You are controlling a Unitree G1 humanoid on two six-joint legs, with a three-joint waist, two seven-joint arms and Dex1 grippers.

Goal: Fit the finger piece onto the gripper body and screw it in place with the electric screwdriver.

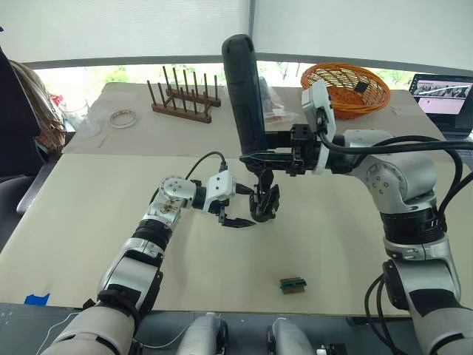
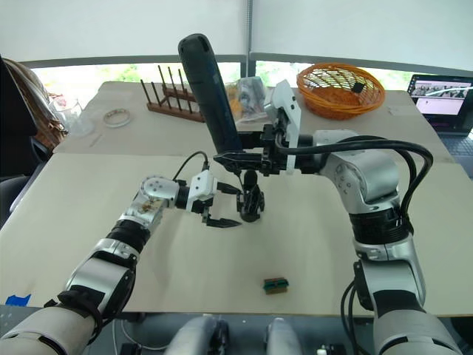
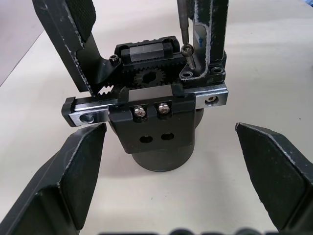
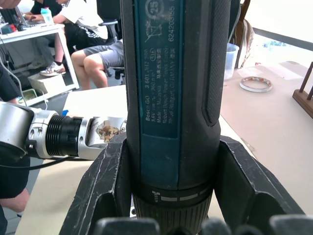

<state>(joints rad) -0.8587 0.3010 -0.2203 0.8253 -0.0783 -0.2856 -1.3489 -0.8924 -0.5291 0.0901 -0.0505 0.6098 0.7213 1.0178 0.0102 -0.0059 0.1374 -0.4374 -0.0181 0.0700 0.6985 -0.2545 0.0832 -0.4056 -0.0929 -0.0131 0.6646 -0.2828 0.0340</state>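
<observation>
Left wrist view puts my left pincer (image 3: 173, 181) spread wide, its fingers either side of the gripper body (image 3: 156, 122) on the desk (image 1: 111, 207), holding nothing. At centre, the finger piece (image 3: 210, 34) seems already seated upright on its rail, and the bit rests on a screw there, so I judge fitting done and screwing under way. My right pincer (image 4: 168, 186) clamps the electric screwdriver (image 1: 244, 92) upright above it. Far right, the orange basket (image 1: 347, 89) holds a small dark item.
</observation>
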